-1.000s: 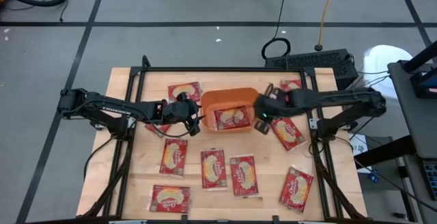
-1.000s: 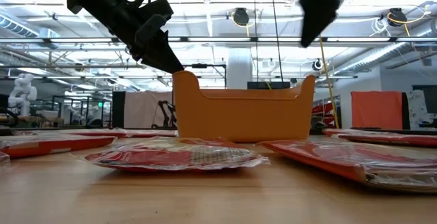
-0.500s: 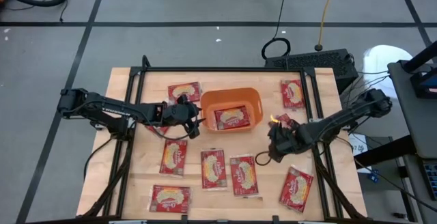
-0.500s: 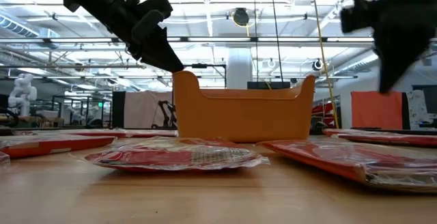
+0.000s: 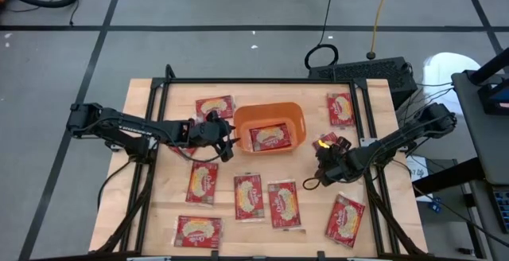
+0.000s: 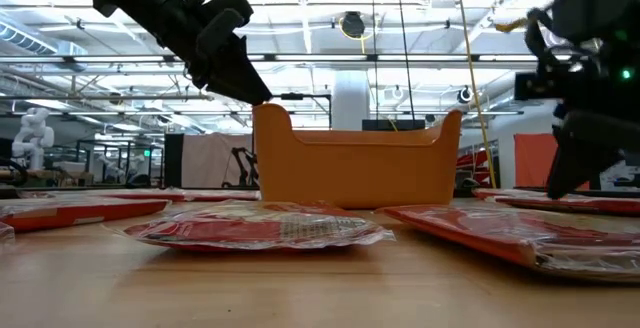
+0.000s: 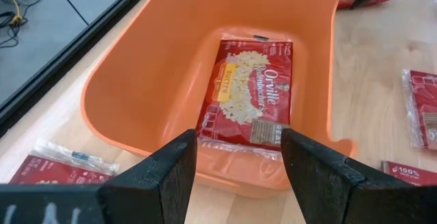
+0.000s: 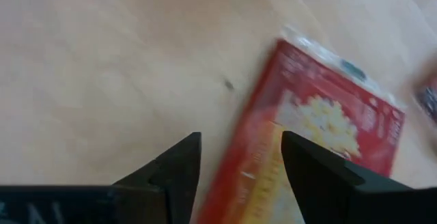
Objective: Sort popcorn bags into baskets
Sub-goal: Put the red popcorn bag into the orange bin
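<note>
Item: orange bin [image 5: 296, 116], placed toward the far middle of the table [image 5: 159, 197]; one popcorn bag [image 5: 270, 138] is held flat on its floor, label up, as confirmed in the left wrist view [image 7: 249, 91]

Item: loose bags on the tabletop. One is found beyond the bin's left end [image 5: 215, 106], one at the far right [image 5: 340, 108], four in the near half [image 5: 202, 183] [image 5: 248, 196] [image 5: 285, 204] [image 5: 344, 219], one at the near left [image 5: 197, 231]

Item: left gripper [image 5: 227, 143], held just at the bin's left end, above the rim, fingers [image 7: 160, 173] apart and empty; it is pointed into the bin

Item: right gripper [image 5: 316, 175], set low over bare wood right of centre, fingers [image 8: 177, 162] apart and empty; a bag [image 8: 321, 142] is seen lying just ahead of them in the right wrist view

Step in hand, judged: a fresh pick by the right arm, approach stage; no bag is gripped yet

Next move, judged: the fingers are to be lowered astride one edge of the bag ahead and closed, since the packet lies flat and offers little to pinch

Clearances: open wood is available between the right gripper and the near row of bags; the black frame rail [image 5: 370, 134] along the table's right edge is close to that arm; the route to the bin is unobstructed, though its left end is occupied by the other arm
</note>
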You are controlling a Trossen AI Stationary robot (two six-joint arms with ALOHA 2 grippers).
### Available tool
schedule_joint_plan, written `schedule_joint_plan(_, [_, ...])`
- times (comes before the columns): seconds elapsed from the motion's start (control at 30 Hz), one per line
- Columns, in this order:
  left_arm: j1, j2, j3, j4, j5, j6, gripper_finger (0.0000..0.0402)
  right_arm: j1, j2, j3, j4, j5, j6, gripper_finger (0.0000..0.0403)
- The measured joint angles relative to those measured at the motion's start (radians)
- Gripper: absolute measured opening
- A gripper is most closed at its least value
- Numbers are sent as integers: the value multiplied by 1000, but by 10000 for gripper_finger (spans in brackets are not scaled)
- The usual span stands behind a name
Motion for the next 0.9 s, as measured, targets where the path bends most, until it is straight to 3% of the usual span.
schedule_joint_plan(0.2, [0, 0, 0, 15, 0, 4, 218, 0, 0, -49, 10, 9, 47, 144])
schedule_joint_plan(0.47, [0, 0, 0, 27, 0, 4, 218, 0, -4, -68, 22, 12, 123, 13])
schedule_joint_plan(0.7, [-2, 0, 0, 27, 0, 4, 218, 4, -53, -70, 115, 0, 138, 1])
schedule_joint_plan(0.9, [-2, 0, 0, 27, 0, 4, 218, 24, -91, -70, 309, -131, 48, 1])
